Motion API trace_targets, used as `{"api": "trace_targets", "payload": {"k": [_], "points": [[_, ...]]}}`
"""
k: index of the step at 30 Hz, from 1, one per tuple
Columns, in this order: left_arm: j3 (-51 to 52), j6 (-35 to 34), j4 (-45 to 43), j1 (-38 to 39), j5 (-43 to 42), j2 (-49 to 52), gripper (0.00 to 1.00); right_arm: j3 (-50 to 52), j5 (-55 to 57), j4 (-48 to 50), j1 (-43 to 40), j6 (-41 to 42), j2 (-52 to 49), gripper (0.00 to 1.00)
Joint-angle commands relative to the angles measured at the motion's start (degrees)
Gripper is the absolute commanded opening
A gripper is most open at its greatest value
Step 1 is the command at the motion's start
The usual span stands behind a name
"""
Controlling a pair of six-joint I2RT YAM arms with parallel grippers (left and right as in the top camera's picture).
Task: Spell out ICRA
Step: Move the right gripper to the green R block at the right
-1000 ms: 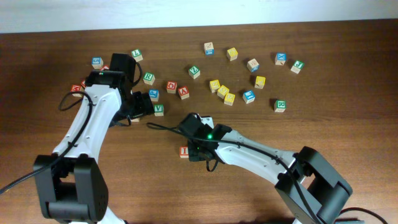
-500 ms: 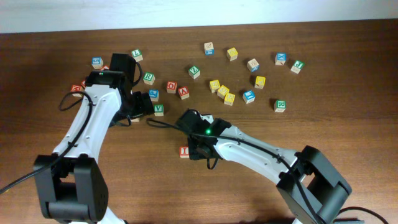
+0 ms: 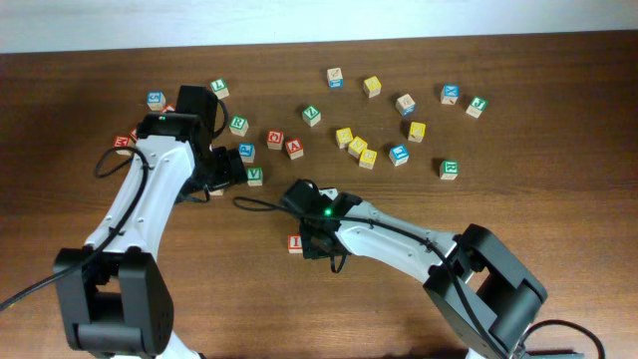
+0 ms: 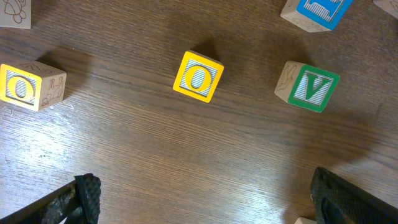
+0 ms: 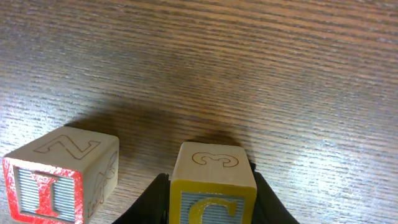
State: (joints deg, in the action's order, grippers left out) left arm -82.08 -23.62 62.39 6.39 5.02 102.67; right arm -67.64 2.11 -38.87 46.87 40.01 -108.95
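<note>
In the right wrist view my right gripper (image 5: 212,200) is shut on a yellow C block (image 5: 214,180), held just right of a red I block (image 5: 53,177) that rests on the table. From overhead the I block (image 3: 295,242) lies beside the right gripper (image 3: 317,239), which hides the C block. A red A block (image 3: 294,148) and a green R block (image 3: 449,169) lie further back. My left gripper (image 3: 225,170) is open and empty over bare wood, as the left wrist view (image 4: 211,205) shows.
The left wrist view shows two yellow O blocks (image 4: 198,76) (image 4: 25,86), a green V block (image 4: 308,86) and a blue block (image 4: 314,9). Several more letter blocks are scattered across the far half of the table (image 3: 498,229), around (image 3: 359,148).
My right gripper has closed a little further, now holding the C block. The left arm has not moved.
</note>
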Motion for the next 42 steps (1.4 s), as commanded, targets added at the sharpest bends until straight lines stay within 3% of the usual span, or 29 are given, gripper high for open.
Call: {"api": "trace_targets", "payload": {"k": [1, 5, 10, 15, 20, 24, 28, 29, 30, 36, 42], "points": [[-0.3, -0.5, 0.1, -0.2, 0.9, 0.6, 0.99, -0.6, -3.3, 0.5, 0.3, 2.5, -0.5, 0.24], [-0.3, -0.5, 0.1, -0.2, 0.9, 0.6, 0.99, -1.2, -4.0, 0.5, 0.3, 2.5, -0.5, 0.25], [-0.3, -0.6, 0.1, -0.2, 0.9, 0.6, 0.99, -1.4, -4.0, 0.5, 0.3, 2.4, -0.5, 0.41], [-0.3, -0.5, 0.1, -0.2, 0.9, 0.6, 0.99, -5.6, -2.3, -3.6, -0.8, 2.3, -0.2, 0.42], [-0.3, -0.6, 0.1, -0.2, 0.9, 0.6, 0.99, -14.9, -2.2, -14.5, -5.3, -0.8, 2.7, 0.45], [-0.3, -0.6, 0.0, -0.2, 0.9, 0.6, 0.99, -27.3, -1.2, -31.3, -11.8, -1.3, 7.6, 0.51], [-0.3, -0.6, 0.1, -0.2, 0.9, 0.6, 0.99, -34.1, 2.4, -44.4, -22.1, -4.3, 19.9, 0.68], [-0.3, -0.6, 0.1, -0.2, 0.9, 0.6, 0.99, -34.1, 4.6, -46.3, -24.8, -4.3, 23.0, 0.80], [-0.3, -0.6, 0.1, -0.2, 0.9, 0.6, 0.99, -34.1, 7.3, -48.3, -28.4, -4.3, 26.6, 0.98], [-0.3, -0.6, 0.1, -0.2, 0.9, 0.6, 0.99, -33.9, 16.0, -50.3, -44.1, -5.6, 32.8, 0.98], [-0.3, -0.5, 0.1, -0.2, 0.9, 0.6, 0.99, -33.9, 5.4, -50.3, -50.1, -9.8, 24.9, 0.98]]}}
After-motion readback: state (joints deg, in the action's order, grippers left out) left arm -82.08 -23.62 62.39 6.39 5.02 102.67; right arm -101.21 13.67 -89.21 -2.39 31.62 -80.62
